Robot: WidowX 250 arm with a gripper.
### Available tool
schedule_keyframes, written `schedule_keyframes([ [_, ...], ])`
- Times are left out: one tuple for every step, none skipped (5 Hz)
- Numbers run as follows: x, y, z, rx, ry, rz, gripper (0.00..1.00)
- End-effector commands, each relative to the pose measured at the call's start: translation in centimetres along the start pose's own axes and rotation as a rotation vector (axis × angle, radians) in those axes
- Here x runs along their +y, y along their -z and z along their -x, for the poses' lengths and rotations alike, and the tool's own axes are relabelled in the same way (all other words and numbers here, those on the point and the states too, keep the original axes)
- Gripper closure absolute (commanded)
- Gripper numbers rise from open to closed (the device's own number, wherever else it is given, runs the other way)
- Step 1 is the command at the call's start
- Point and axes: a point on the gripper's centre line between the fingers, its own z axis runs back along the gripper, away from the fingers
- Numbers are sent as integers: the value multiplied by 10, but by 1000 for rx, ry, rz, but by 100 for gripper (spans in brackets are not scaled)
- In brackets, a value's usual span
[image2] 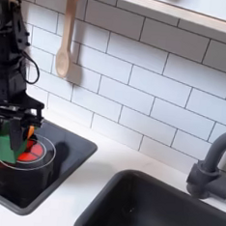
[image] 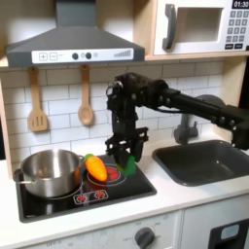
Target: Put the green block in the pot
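Note:
The green block sits low over the black stove top, right of the orange toy vegetable. My gripper is down over it with one finger on each side. The fingers stand apart and open around the block, and I cannot tell if they touch it. The shiny steel pot stands on the left burner in the first exterior view, well to the left of the gripper. I see nothing inside it.
An orange toy vegetable with a green tip lies between pot and gripper. A red burner marking shows beside the block. A dark sink basin and faucet are to the right. Wooden utensils hang on the tiled wall.

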Motion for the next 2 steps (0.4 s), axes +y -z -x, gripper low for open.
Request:
schedule_keyframes([
  [1,-6,-2,-17,-5,-2,100],
  [-3,-10,0,-27,-3,17,100],
])
